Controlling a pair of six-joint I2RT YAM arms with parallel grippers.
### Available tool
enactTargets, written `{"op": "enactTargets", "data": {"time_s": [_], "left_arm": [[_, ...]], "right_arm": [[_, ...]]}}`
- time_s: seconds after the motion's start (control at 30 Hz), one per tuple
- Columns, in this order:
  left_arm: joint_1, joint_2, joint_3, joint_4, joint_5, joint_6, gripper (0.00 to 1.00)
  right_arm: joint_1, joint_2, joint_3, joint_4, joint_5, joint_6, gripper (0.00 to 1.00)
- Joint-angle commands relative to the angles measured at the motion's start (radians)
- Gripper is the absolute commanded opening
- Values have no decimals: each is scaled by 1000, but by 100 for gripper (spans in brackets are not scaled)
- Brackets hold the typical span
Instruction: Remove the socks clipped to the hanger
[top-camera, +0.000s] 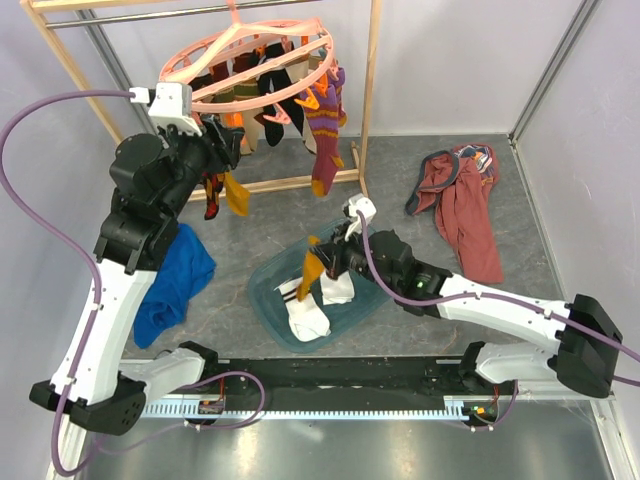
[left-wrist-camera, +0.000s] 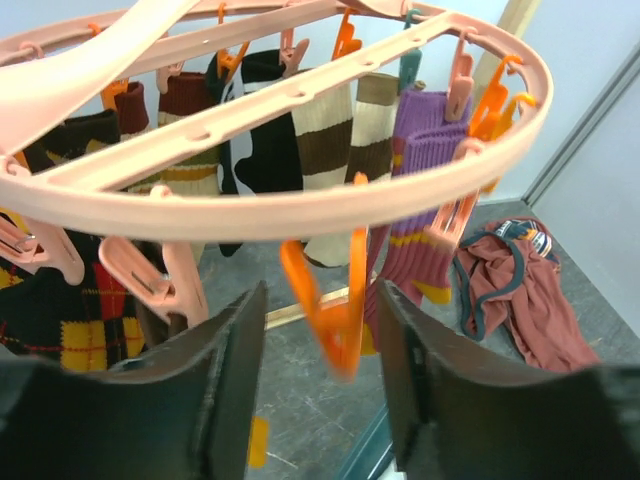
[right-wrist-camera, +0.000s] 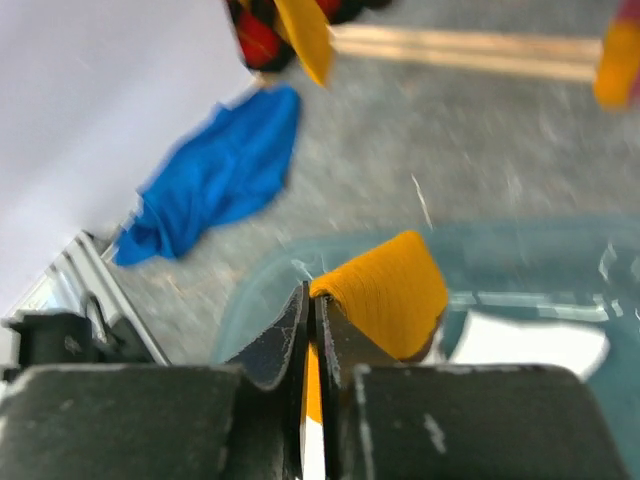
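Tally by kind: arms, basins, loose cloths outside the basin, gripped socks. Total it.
Arms: 2, left arm, right arm
Basins: 1, teal basin
Loose cloths: 2, blue cloth, maroon garment
Gripped socks: 1, mustard sock in right gripper
Total: 6

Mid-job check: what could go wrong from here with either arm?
The left gripper, open, straddles an apparently empty orange clip; closing there could tug the hanger without freeing a sock. The right gripper pinches the mustard sock over the teal bin, near its rim; it might land outside.
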Motion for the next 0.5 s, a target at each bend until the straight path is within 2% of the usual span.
{"op": "enactTargets", "data": {"time_s": [0.0,0.1,0.23,0.27,0.4,0.47], "left_arm": [[2,-60,-32,34,25,43,60],[0,-118,-92,38,-2,49,63],[0,-209,-266,99,-85,35,63],[2,-226,-294,135,-128,35,63],[1,-243,-372,166,-191,38,64],[0,-234,-374,166,-193,37,64]], "right_arm": [[3,-88,-66,-44,38,73,16],[3,-134,-132,-72,70,113,20],[3,-204,-213,-84,133,158,29],[3,-212,-215,-107,145,161,32],[3,-246,-187,-205,208,156,59],[3,-272,-175,-248,241,150,67]]}}
